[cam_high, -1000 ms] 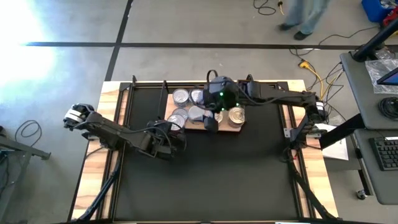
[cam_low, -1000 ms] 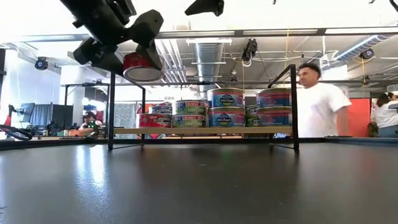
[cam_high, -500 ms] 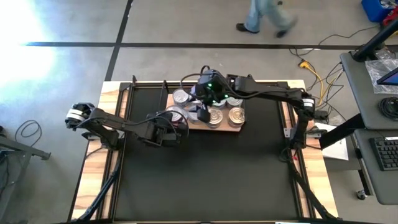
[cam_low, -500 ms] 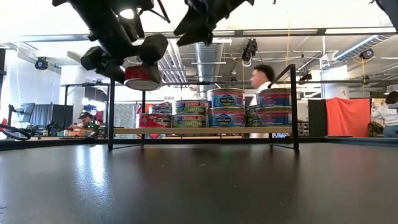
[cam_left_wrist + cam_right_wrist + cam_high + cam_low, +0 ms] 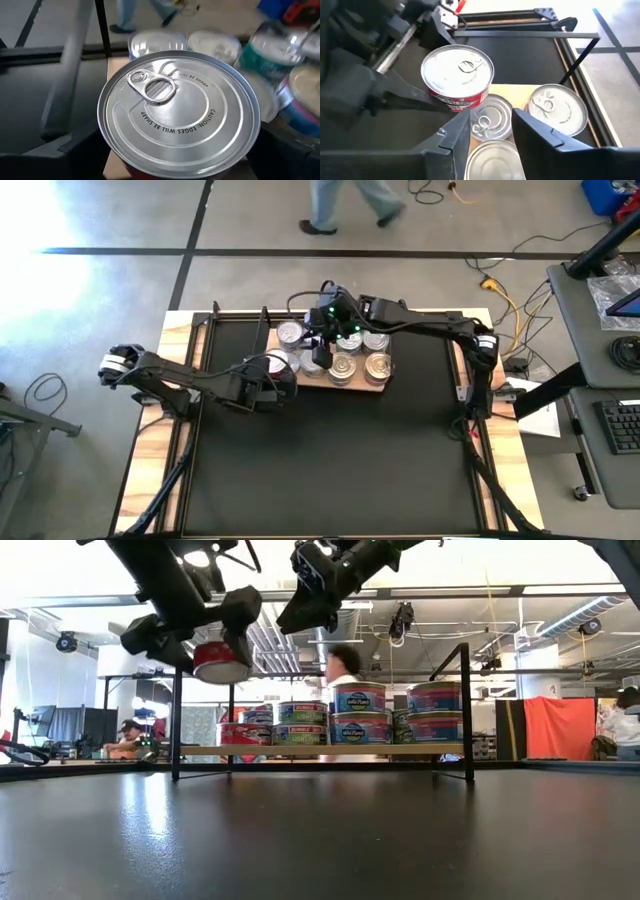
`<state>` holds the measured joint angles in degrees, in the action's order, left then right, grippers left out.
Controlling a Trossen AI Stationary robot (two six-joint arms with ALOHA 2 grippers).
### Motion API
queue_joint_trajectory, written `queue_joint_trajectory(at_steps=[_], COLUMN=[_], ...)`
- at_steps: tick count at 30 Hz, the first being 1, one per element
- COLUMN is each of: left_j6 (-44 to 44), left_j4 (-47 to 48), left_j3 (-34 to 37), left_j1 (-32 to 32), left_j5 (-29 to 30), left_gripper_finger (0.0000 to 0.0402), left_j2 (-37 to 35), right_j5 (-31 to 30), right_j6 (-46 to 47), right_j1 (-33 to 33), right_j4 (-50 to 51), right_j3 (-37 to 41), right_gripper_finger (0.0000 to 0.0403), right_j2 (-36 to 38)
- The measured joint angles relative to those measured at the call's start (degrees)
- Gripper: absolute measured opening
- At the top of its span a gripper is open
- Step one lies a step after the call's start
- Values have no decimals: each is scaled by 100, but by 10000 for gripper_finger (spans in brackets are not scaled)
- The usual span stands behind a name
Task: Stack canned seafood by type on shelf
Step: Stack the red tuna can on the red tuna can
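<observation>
Black mat [image 5: 330, 450]: open, free passage across near tabletop | shelf [image 5: 380, 383]: crowded with stacked cans [image 5: 360, 715], black frame ends [image 5: 465, 710] flank it | above shelf's left end: left tool [image 5: 205, 640] with red-sided can [image 5: 221, 661] and right tool [image 5: 310, 600] close together

- The left gripper [image 5: 215, 640] holds a short round red-sided metal tin [image 5: 221, 662] in the air above the left end of the shelf.
- The light-wood shelf with black metal frame ends [image 5: 320, 750] carries stacked tins [image 5: 360, 712].
- The right gripper [image 5: 312, 595] hangs above, holding nothing.
- A person [image 5: 345, 665] shows behind.
</observation>
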<state>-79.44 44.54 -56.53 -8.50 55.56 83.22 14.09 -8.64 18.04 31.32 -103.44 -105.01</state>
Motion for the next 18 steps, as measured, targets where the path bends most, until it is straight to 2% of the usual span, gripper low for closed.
queue_joint_trajectory(at_steps=[4,10,14,18], left_j6=[60,-15,-14,121], left_j4=[-42,-38,-42,-207], left_j3=[0,0,16,148], left_j1=[16,16,64,204], left_j5=[211,225,244,246], left_gripper_finger=[366,366,366,366], left_j2=[-62,23,33,33], right_j5=[62,755,747,795], right_j6=[98,117,48,110], right_j1=[28,26,24,37], right_j4=[-89,-38,-92,-592], right_j3=[-2,-33,-35,33], right_gripper_finger=[125,116,109,97], right_j2=[24,155,155,-146])
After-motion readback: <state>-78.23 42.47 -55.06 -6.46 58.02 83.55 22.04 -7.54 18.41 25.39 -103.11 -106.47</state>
